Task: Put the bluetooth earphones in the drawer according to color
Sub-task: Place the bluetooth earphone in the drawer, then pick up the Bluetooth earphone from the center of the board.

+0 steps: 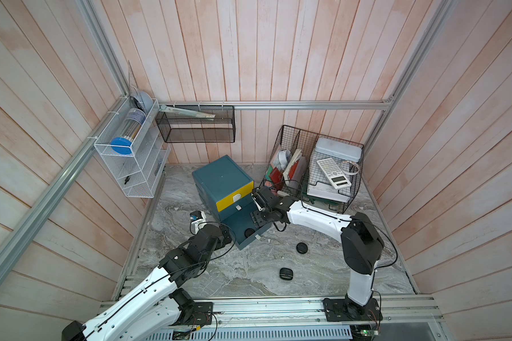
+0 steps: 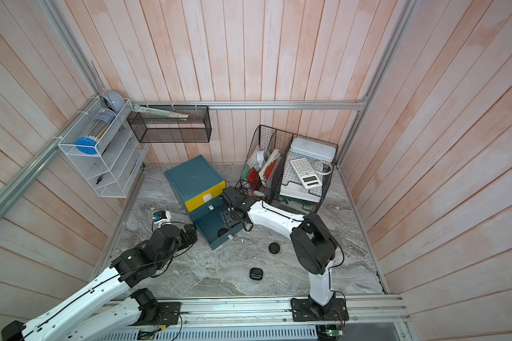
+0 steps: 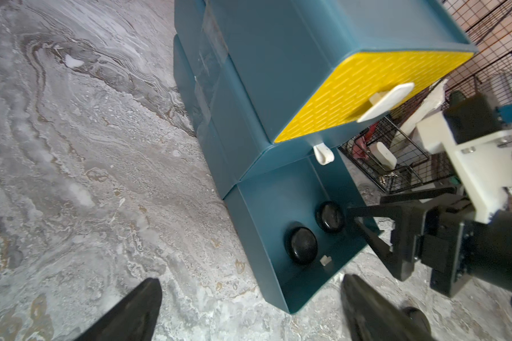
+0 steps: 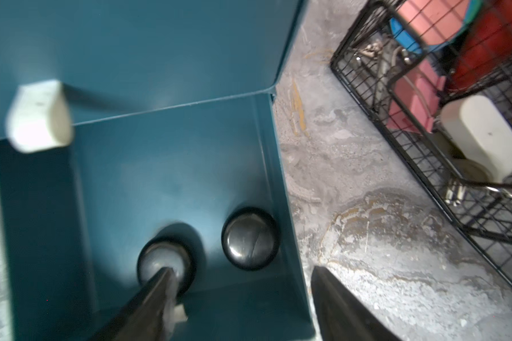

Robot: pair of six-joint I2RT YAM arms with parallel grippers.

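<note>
Right wrist shows glossy rounded earphones (image 4: 250, 238) in smooth drawer (image 4: 166, 165).

Bright even light, soft shadows, top views bowed at edges, right wrist view motion-blurred

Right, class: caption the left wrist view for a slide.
Two black cases lie in the open bottom drawer, right gripper open above.

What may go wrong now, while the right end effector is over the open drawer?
The right end effector stands open astride the bottom drawer's side wall; pulling back sideways might hook it and drag the drawer. One finger hangs close over a black earphone case, so a dip might knock it.
</note>
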